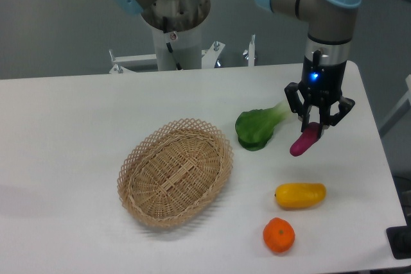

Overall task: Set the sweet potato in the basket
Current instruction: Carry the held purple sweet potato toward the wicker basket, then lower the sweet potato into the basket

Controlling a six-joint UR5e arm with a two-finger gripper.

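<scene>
Nearest to us sits a round orange fruit (279, 235) with a matte skin, and just beyond it a fat yellow oblong vegetable (300, 195), smooth and slightly glossy; the two lie close but apart on the white table (64, 126). We see the table's near edge partly cut off by the frame and its right corner in view, and the arm's upper joints are cropped at the top. We find the jaws (311, 130) closed down to a narrow gap around the upper end of the sweet potato (304, 142), a slim magenta tuber that hangs tilted, its top hidden between the fingers. Its lower tip hangs clear of the table. Left of it lies a leafy green vegetable (257, 128). Further left rests the basket (175, 171), oval, woven tan wicker with a lacy looped rim.
</scene>
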